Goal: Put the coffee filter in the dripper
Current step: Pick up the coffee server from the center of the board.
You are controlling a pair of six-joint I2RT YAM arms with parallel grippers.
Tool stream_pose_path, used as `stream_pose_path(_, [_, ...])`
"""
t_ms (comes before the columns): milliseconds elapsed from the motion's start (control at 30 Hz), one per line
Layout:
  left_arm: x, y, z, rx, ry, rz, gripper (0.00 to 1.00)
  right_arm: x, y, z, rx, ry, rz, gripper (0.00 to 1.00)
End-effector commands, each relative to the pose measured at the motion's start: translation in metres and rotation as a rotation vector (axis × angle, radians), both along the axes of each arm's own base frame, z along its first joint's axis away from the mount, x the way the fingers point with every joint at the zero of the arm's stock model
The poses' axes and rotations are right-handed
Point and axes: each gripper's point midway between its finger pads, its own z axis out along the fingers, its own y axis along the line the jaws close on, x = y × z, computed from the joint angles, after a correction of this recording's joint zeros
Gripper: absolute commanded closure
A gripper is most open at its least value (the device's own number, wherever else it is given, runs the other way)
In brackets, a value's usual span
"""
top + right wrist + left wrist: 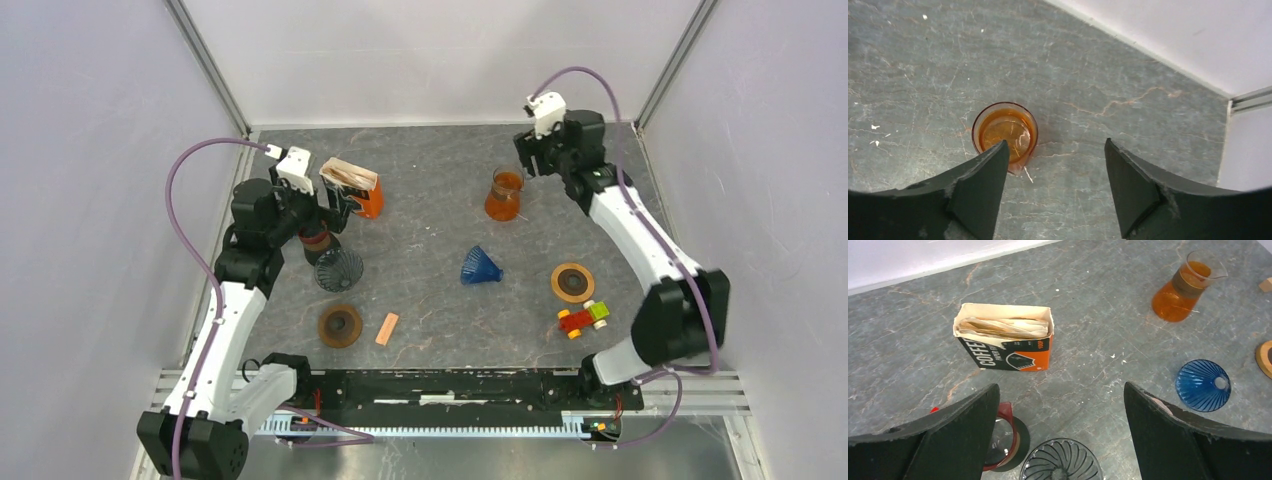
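Note:
An open orange and black coffee filter box [353,187] stands at the left rear of the table, with paper filters [1004,326] showing in its top. A clear ribbed dripper [339,270] sits upright just in front of it, also low in the left wrist view [1060,460]. A blue dripper [481,266] lies on its side mid-table, seen in the left wrist view too [1203,385]. My left gripper [322,212] is open and empty, hovering between the box and the clear dripper [1062,392]. My right gripper [530,155] is open and empty, above the table beside the orange carafe [1055,150].
An orange glass carafe [504,195] stands rear centre, also in the right wrist view [1005,130]. A red-rimmed glass server [998,440] sits beside the clear dripper. Two brown round coasters [340,325] [572,282], an orange block [386,328] and a toy car [583,317] lie near the front.

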Motion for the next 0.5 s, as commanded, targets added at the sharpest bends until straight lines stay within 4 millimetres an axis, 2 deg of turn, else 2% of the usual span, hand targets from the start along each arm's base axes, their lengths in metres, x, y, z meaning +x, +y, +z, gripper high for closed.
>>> stream_pose_path(0, [-0.002,-0.008,0.013,0.002,-0.039,-0.071,0.00,0.020,0.008,-0.027,-0.063,0.116,-0.018,0.27])
stream_pose_path(133, [-0.002,-0.010,0.012,0.002,-0.038,-0.079,0.00,0.034,0.015,-0.055,-0.093,0.197,-0.003,0.36])
stream_pose_path(367, [-0.002,-0.012,0.009,-0.003,-0.035,-0.090,0.00,0.039,0.021,-0.092,-0.107,0.286,0.028,0.45])
stream_pose_path(467, [-0.001,-0.013,0.009,-0.005,-0.035,-0.097,0.00,0.040,0.027,-0.102,-0.100,0.314,0.053,0.56])
